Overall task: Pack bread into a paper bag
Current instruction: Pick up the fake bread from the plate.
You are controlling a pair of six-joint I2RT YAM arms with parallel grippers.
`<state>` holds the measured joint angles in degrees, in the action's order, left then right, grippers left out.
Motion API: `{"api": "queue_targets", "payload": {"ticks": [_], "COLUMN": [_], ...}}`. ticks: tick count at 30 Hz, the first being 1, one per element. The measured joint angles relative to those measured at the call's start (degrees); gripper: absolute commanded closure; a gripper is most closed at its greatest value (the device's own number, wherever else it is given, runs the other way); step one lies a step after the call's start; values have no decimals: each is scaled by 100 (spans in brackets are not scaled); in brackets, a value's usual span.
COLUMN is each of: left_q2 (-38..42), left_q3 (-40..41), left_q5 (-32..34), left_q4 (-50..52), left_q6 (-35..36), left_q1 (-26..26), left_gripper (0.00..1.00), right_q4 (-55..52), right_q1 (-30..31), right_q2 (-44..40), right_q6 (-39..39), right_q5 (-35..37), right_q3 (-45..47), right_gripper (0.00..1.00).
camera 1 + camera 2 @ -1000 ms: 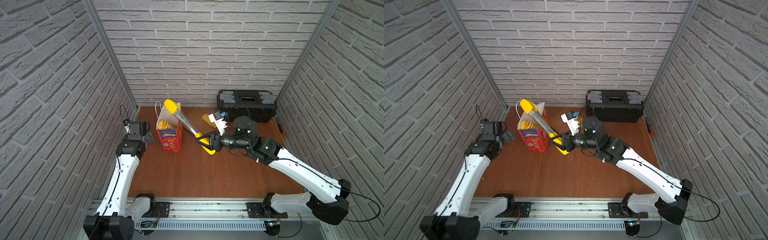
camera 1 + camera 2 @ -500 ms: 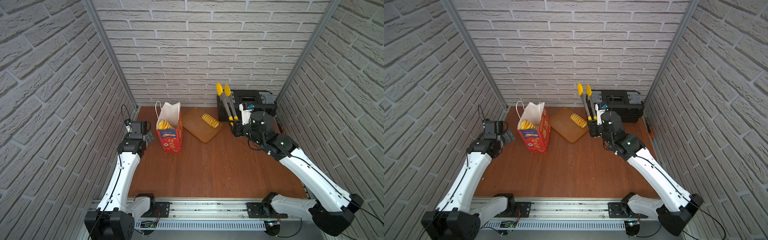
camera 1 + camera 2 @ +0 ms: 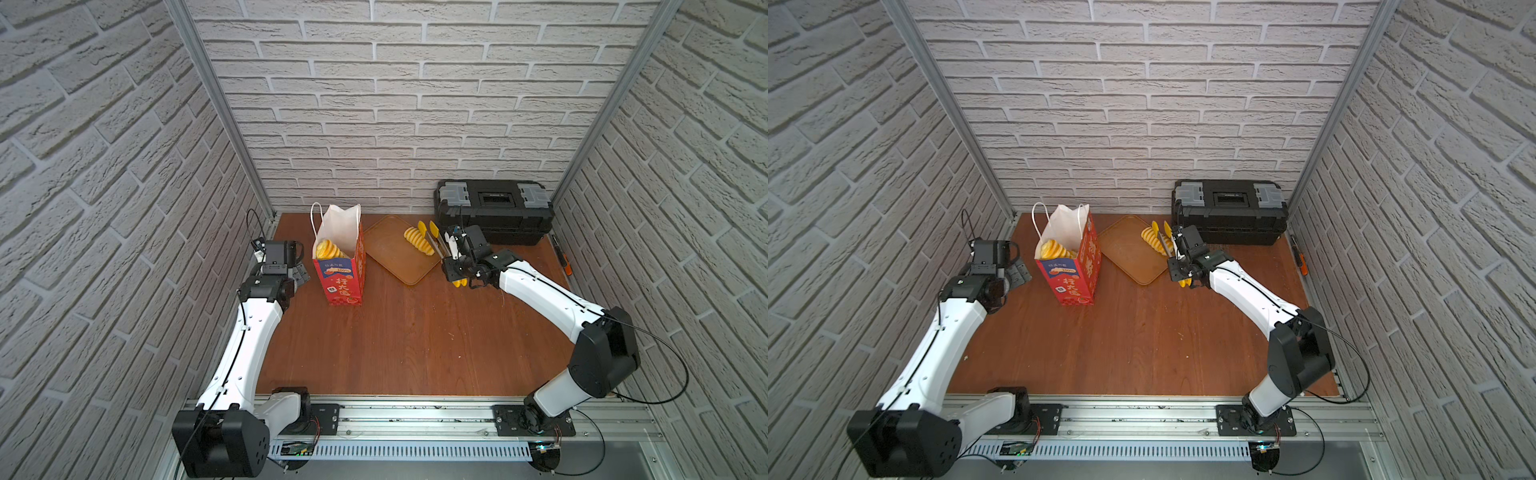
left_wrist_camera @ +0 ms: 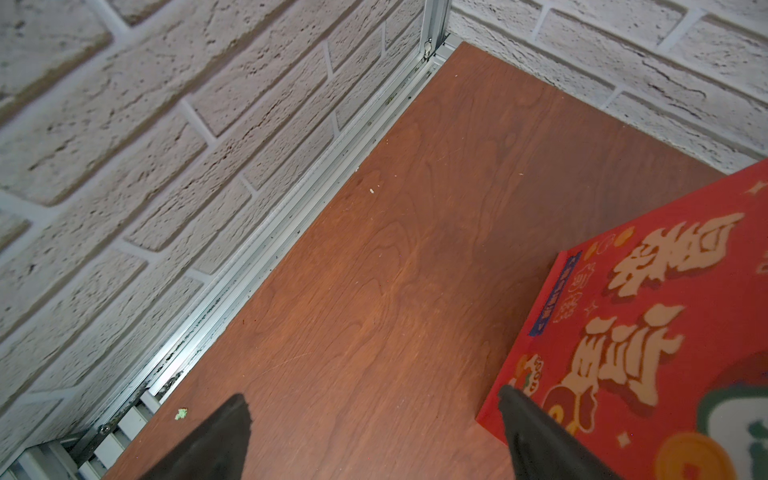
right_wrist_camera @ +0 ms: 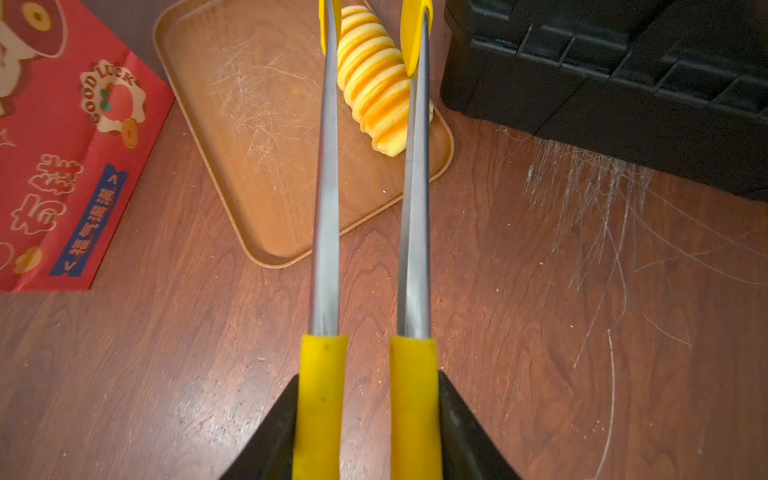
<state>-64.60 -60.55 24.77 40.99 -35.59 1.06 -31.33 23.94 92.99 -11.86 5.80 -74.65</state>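
1 roll [image 3: 419,242] on tray [image 3: 388,251] | 1 bread [image 3: 328,249] in bag [image 3: 341,279] | 1 tongs [image 5: 326,208]

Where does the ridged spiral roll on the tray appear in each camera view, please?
Top view: the ridged spiral roll lies on the wooden tray, between the paper bag and the black toolbox.
Top view: the roll likewise, on that tray beside the toolbox.
Left wrist: not in it.
Right wrist: on the tray, between the arms of the tongs.
Shared landmark: the paper bag's red base, seen in all four views.
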Motion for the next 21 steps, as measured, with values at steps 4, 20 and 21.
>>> {"api": "queue_targets", "payload": {"ticks": [4, 20, 21], "left_q2": [-76, -356, -376], "left_q3": [0, -2, -2], "left_q5": [2, 2, 0], "left_q4": [-24, -72, -74], "left_q6": [0, 22, 22], "left_q1": [-7, -15, -15], "left_gripper": [4, 4, 4], "right_q4": [57, 243, 234], "right_q1": [-203, -275, -280], "right_q2": [549, 1196, 1196], "right_q6": [55, 420, 433], "right_q5": [-214, -372, -365], "right_q3": [-129, -634, -632], "right_gripper": [52, 34, 34]}}
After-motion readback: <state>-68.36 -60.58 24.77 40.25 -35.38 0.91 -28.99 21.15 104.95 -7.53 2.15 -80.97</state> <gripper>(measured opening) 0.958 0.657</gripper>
